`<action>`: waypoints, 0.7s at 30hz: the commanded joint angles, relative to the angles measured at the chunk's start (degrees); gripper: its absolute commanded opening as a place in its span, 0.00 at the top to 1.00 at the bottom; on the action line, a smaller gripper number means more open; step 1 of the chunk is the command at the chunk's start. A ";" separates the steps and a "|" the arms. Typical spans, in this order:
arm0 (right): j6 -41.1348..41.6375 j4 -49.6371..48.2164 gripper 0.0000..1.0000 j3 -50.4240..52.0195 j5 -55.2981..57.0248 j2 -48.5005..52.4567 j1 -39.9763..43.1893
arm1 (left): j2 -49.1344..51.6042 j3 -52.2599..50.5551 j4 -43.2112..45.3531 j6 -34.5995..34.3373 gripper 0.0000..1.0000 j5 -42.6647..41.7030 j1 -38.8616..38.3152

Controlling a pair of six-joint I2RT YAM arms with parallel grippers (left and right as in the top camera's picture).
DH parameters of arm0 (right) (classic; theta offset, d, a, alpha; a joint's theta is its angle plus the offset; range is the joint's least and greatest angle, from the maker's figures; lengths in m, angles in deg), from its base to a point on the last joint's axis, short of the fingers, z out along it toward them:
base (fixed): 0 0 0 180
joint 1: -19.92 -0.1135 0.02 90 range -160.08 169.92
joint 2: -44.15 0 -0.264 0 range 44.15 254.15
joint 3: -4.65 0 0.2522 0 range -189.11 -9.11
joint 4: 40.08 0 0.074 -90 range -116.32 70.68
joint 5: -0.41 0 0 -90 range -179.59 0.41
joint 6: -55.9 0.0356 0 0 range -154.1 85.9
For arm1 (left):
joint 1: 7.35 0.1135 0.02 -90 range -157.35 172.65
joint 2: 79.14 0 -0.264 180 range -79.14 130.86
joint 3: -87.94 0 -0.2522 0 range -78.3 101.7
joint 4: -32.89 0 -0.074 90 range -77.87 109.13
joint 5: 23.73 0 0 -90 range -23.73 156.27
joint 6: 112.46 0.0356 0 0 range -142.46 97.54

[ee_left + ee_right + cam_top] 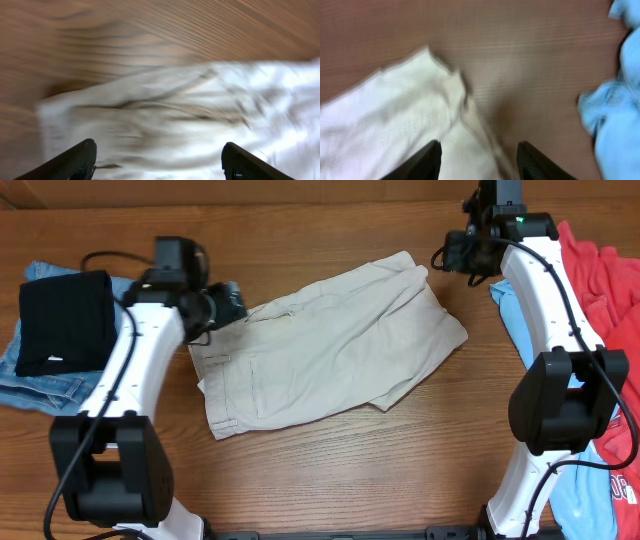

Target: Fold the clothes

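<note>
Status: the khaki shorts [330, 345] lie mid-table [330, 220] on a diagonal, waistband end toward the left arm and leg hems toward the right arm. Going by the doubled edge along the lower right, I'd say they're halved leg over leg - first fold done, cross fold not yet.

Left gripper [228, 305] sits just beside the upper waistband corner. Its wrist view is blurred, but the fingers [82, 160] stand wide apart with only flat cloth below, so nothing is held.

Right gripper [452, 255] hangs over the far hem corner. The jaws are parted and the hem edge runs under the gap, not pinched as far as I can tell.

So we're between grasps, one arm at each end.

Next move, my read: pinch the hem end, catching both layers, then carry one end over the other. A single-layer pinch would peel the first fold open.

Stacks: a folded black garment [65, 320] on denim [40, 390] at the left. A red top [600, 270] and a light-blue top [515, 315] lie rumpled at the right - probably the queue.
</note>
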 commanded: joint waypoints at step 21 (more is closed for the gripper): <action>0.11 -3.34 0.45 27.06 -8.90 0.28 -0.42 | 18.84 0.87 14.43 9.07 0.11 3.80 -15.39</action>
